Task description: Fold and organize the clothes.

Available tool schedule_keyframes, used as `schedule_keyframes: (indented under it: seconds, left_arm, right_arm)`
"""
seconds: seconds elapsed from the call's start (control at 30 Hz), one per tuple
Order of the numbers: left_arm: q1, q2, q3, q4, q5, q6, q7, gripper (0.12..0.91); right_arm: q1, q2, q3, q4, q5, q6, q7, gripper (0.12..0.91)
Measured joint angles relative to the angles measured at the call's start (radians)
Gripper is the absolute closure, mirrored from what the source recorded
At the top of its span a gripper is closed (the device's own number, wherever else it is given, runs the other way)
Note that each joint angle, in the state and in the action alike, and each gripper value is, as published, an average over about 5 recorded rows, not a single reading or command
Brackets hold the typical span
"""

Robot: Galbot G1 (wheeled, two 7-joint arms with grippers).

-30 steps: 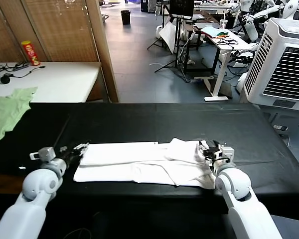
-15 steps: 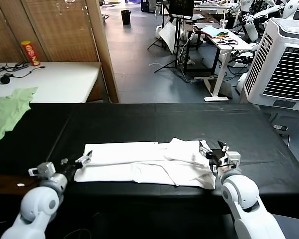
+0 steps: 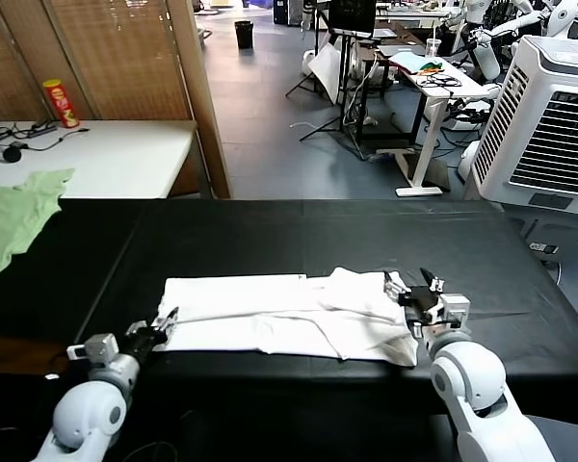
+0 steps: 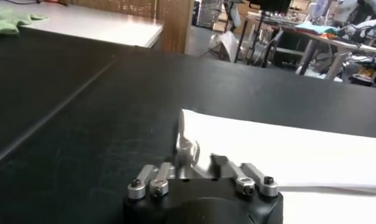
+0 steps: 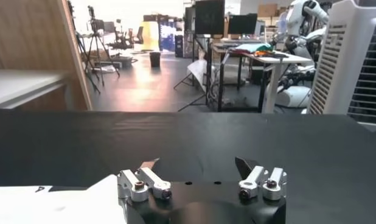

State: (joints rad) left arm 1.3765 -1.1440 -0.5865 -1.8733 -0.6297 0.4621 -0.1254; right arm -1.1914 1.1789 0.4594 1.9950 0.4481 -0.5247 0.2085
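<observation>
The white shirt (image 3: 289, 316) lies folded in a long strip near the front edge of the black bench (image 3: 299, 231). The left pincer (image 3: 164, 325) is closing on its front left corner. The right pincer (image 3: 411, 286), spread, is at its right end. Behind the shirt the bench is bare to the far edge.

- Green garment (image 3: 14, 217): cut off by the left edge.
- T-shirt (image 3: 279, 318): print hidden; near the middle of the front edge, left of the right gripper (image 3: 411, 289).
</observation>
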Motion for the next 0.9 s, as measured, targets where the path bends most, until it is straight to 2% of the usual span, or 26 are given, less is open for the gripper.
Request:
schedule_keyframes:
  seconds: [0.1, 0.17, 0.33, 0.43, 0.63, 0.77, 0.9]
  left_arm:
    - [0.003, -0.004, 0.002, 0.001, 0.021, -0.004, 0.008, 0.867]
    - [0.006, -0.003, 0.003, 0.0, 0.051, -0.014, 0.018, 0.88]
    - [0.019, 0.022, -0.011, 0.012, 0.201, -0.08, 0.048, 0.873]
    - [0.033, 0.057, -0.035, 0.031, 0.286, -0.114, 0.055, 0.874]
    - [0.062, 0.188, -0.108, 0.083, 0.32, -0.148, 0.053, 0.874]
    - [0.067, 0.261, -0.134, 0.092, 0.319, -0.144, 0.045, 0.874]
    - [0.061, 0.266, -0.12, 0.044, 0.287, -0.097, 0.025, 0.874]
  right_arm:
    - [-0.001, 0.0, 0.008, 0.001, -0.004, 0.001, -0.005, 0.227]
    - [0.0, -0.001, 0.014, 0.001, -0.006, 0.001, -0.007, 0.227]
    - [0.009, 0.0, 0.03, 0.001, -0.006, -0.001, -0.005, 0.227]
    - [0.012, 0.004, 0.037, 0.001, -0.006, -0.002, -0.003, 0.227]
    - [0.007, 0.014, 0.043, -0.001, -0.006, -0.003, -0.001, 0.227]
    - [0.005, 0.02, 0.044, -0.001, -0.007, -0.003, 0.001, 0.227]
    - [0.001, 0.028, 0.045, -0.001, -0.012, -0.003, 0.006, 0.227]
